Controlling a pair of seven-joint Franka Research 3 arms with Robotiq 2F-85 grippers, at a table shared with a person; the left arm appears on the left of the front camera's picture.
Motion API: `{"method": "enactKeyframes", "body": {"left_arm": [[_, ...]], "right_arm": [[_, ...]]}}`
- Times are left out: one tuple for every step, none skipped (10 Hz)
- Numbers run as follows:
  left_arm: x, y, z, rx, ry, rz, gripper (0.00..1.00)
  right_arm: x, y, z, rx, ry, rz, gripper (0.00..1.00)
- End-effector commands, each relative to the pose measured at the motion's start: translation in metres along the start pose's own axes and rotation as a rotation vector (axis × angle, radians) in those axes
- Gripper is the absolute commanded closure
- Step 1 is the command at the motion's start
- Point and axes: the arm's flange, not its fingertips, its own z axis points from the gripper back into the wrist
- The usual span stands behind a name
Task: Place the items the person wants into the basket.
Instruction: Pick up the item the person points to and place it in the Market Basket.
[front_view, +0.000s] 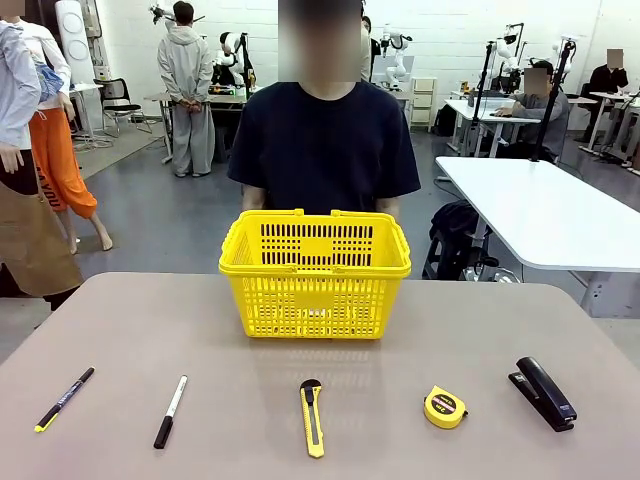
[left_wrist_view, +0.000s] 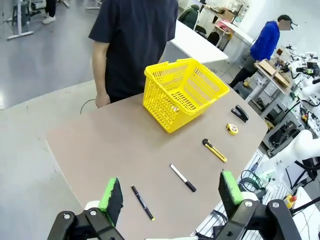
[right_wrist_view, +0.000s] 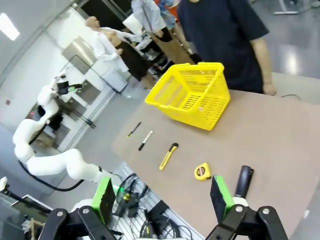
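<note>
A yellow basket (front_view: 315, 275) stands at the far middle of the table, in front of the person in a dark T-shirt (front_view: 325, 140). Along the near edge lie a thin black pen with yellow ends (front_view: 64, 399), a white marker with a black cap (front_view: 170, 411) and a yellow-and-black utility knife (front_view: 312, 417). The left wrist view has the basket (left_wrist_view: 182, 92), pen (left_wrist_view: 142, 202), marker (left_wrist_view: 182, 177) and knife (left_wrist_view: 214, 150) far below my open left gripper (left_wrist_view: 170, 197). High over the table my right gripper (right_wrist_view: 162, 197) is open, nearest the stapler and tape measure.
A round yellow tape measure (front_view: 445, 407) and a black stapler (front_view: 543, 392) lie at the near right of the table. The person's hands rest at the far table edge (left_wrist_view: 102, 100). White tables, other people and equipment stand beyond.
</note>
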Motion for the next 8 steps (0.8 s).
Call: {"method": "enactKeyframes", "body": {"left_arm": [[0.004, 0.001, 0.004, -0.021, 0.017, -0.028, 0.0], [0.005, -0.007, 0.0, -0.048, 0.081, -0.068, 0.0], [-0.004, 0.002, 0.003, -0.004, 0.007, 0.0, 0.0], [-0.004, 0.002, 0.003, -0.004, 0.007, 0.0, 0.0], [-0.004, 0.002, 0.003, -0.004, 0.007, 0.0, 0.0], [-0.004, 0.002, 0.003, -0.004, 0.007, 0.0, 0.0], [-0.004, 0.002, 0.003, -0.004, 0.007, 0.0, 0.0], [-0.004, 0.002, 0.003, -0.004, 0.007, 0.0, 0.0]], "right_arm": [[-0.007, 0.012, -0.01, -0.043, -0.027, 0.053, 0.0], [-0.006, 0.018, -0.013, -0.022, -0.001, 0.092, 0.0], [0.0, 0.009, 0.002, -0.033, -0.002, 0.013, 0.0], [0.0, 0.009, 0.002, -0.033, -0.002, 0.013, 0.0], [0.0, 0.009, 0.002, -0.033, -0.002, 0.013, 0.0], [0.0, 0.009, 0.002, -0.033, -0.002, 0.013, 0.0], [0.0, 0.009, 0.002, -0.033, -0.002, 0.013, 0.0], [0.0, 0.009, 0.002, -0.033, -0.002, 0.013, 0.0]]}}
